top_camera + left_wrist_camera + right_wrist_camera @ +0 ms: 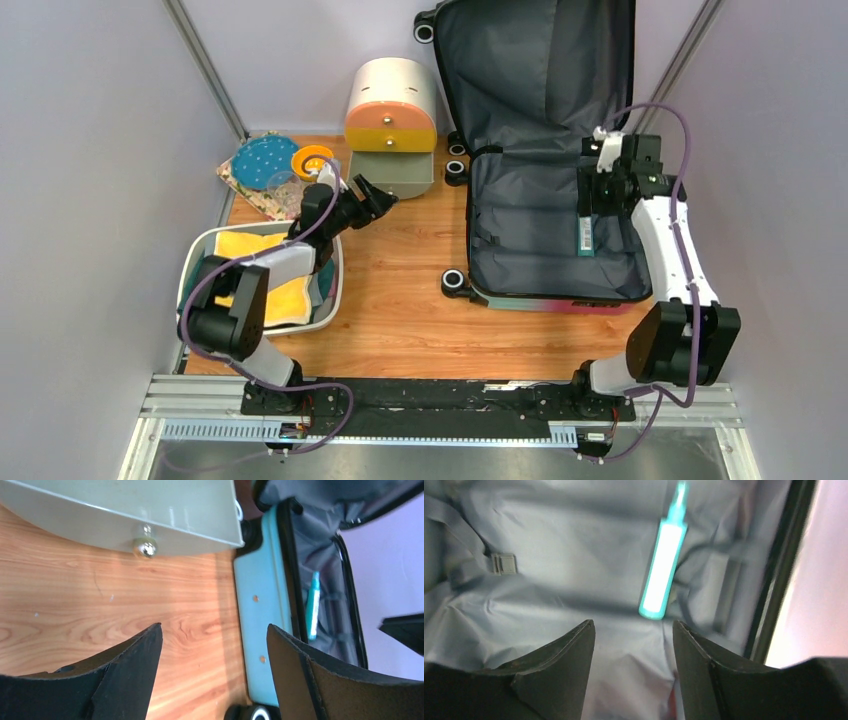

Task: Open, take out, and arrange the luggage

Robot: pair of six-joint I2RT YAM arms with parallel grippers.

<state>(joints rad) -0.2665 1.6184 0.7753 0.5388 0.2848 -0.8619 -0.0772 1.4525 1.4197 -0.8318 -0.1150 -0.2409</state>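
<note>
Right claw (633, 622), spread apart, hangs over the teal tube (663, 570) in the open luggage (520, 230), seemingly to grab it; left claw (215, 626) gapes empty.

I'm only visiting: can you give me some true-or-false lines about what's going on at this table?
The suitcase is open. True.
A teal tube lies inside it. True.
The right gripper grips the tube. False: it is open, and the tube lies ahead of it, untouched.
The left gripper is inside the suitcase. False: it is over the table, by the cabinet's pulled-out drawer.
The basin is empty. False: a yellow cloth lies in it.
</note>
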